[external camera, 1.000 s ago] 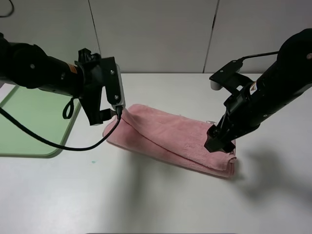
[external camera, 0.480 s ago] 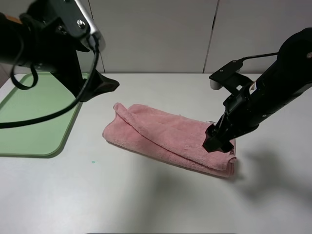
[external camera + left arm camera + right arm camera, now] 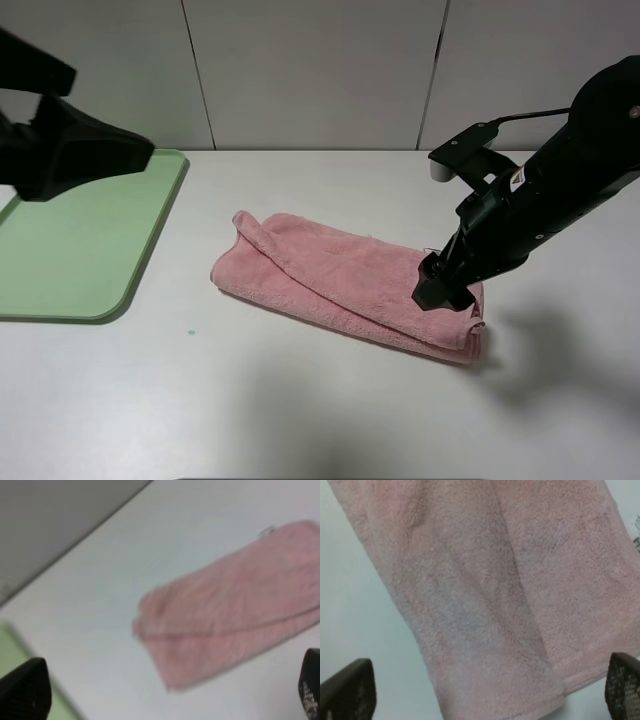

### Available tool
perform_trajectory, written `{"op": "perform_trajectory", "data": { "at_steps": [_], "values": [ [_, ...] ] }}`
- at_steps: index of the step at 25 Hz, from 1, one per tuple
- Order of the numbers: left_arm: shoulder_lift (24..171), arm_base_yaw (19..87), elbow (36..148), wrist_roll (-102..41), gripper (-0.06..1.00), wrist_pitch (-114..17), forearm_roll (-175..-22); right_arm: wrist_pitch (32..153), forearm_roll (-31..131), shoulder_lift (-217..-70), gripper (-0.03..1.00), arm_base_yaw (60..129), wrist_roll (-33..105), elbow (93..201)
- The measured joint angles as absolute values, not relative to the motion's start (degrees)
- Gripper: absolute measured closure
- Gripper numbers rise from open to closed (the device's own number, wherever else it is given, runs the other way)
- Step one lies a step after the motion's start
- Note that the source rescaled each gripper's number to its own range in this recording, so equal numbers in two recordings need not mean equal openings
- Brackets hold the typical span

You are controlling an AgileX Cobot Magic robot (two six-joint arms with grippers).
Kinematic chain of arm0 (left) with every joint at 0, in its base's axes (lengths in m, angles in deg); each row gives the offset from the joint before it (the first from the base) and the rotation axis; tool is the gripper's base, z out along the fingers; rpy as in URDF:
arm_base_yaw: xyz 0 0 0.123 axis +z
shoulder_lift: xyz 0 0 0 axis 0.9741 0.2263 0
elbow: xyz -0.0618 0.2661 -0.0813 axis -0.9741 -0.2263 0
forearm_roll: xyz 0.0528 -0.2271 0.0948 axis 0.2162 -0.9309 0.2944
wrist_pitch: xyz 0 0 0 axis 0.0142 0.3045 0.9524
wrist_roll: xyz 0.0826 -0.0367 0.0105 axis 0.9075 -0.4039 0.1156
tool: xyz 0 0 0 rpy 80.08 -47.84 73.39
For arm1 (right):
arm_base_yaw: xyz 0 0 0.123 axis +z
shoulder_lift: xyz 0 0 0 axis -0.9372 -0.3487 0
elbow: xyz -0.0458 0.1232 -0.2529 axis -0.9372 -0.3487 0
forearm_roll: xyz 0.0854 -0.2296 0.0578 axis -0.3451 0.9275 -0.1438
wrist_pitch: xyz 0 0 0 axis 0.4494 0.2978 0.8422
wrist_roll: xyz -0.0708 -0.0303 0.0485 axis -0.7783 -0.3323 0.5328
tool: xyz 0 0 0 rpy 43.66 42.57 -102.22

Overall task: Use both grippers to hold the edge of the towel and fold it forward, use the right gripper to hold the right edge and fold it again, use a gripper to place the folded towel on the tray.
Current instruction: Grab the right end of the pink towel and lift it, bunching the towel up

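The pink towel (image 3: 340,280) lies folded once into a long strip on the white table, slanting from centre-left toward the front right. My right gripper (image 3: 442,288) hangs low over the towel's right end. In the right wrist view the towel (image 3: 485,590) fills the frame and the right gripper (image 3: 485,687) is open, one fingertip (image 3: 345,690) at each side. My left arm (image 3: 70,155) is raised at the far left, well clear of the towel. The left gripper (image 3: 167,692) is open and empty, looking down from a height on the blurred towel (image 3: 235,610).
The light green tray (image 3: 70,250) lies flat at the left edge of the table, partly under the raised left arm; a sliver of the tray (image 3: 10,645) shows in the left wrist view. Grey wall panels stand behind the table.
The left arm has lifted off the towel's left end and swung up and to the left. The right gripper has barely shifted at the towel's right end.
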State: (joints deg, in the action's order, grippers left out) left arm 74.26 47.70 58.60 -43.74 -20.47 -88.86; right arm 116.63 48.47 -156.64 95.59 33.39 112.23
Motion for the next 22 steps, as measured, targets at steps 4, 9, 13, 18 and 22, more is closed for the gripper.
{"op": "perform_trajectory", "data": {
  "at_steps": [4, 9, 13, 18, 22],
  "values": [
    [67.3, 47.7, 58.6, -58.2, -0.05, -10.5, -79.3, 116.6, 47.6, -156.6, -0.03, 95.6, 33.4, 112.2],
    [56.8, 47.7, 56.4, -64.8, -0.05, -2.6, -76.3, 116.6, 47.4, -156.6, -0.03, 95.6, 33.4, 112.2],
    [46.1, 47.7, 52.0, -68.3, -0.05, -1.4, -76.3, 116.5, 47.4, -156.6, -0.03, 95.6, 33.4, 112.2],
    [34.8, 47.7, 48.3, -73.8, -0.05, 1.5, -76.3, 116.5, 47.4, -156.6, -0.03, 95.6, 33.4, 112.2],
    [30.0, 47.7, 46.6, -74.5, -0.05, 5.2, -76.2, 116.5, 47.4, -156.6, -0.03, 95.6, 33.4, 112.2]
  ]
}}
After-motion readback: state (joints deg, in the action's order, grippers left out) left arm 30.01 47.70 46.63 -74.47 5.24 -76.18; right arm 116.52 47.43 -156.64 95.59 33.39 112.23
